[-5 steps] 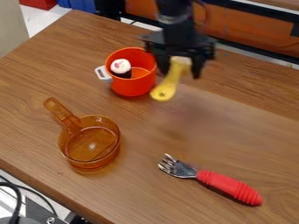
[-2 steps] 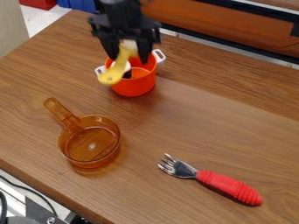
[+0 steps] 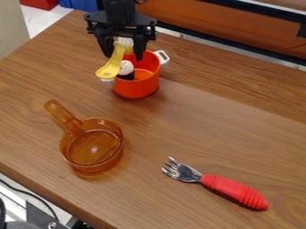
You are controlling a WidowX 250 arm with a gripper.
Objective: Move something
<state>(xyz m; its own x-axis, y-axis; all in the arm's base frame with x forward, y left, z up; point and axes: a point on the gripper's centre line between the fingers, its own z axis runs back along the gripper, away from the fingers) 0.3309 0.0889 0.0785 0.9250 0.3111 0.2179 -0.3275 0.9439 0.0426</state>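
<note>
Plainly, the fingers (image 3: 140, 49) grip the yellow brush (image 3: 113, 65), head between them, handle slanting down by the orange pot (image 3: 137, 88).

Yellow brush (image 3: 113, 66), white-tipped, held tilted btwn fingers (image 3: 140, 50), part. over orange pot (image 3: 137, 88).

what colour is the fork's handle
The fork's handle is red, with ridges towards its end; it shows best in the current camera view.

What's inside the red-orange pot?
A dark item with a white top sits inside the pot. The yellow utensil and gripper partly cover its opening, hiding anything behind.
</note>
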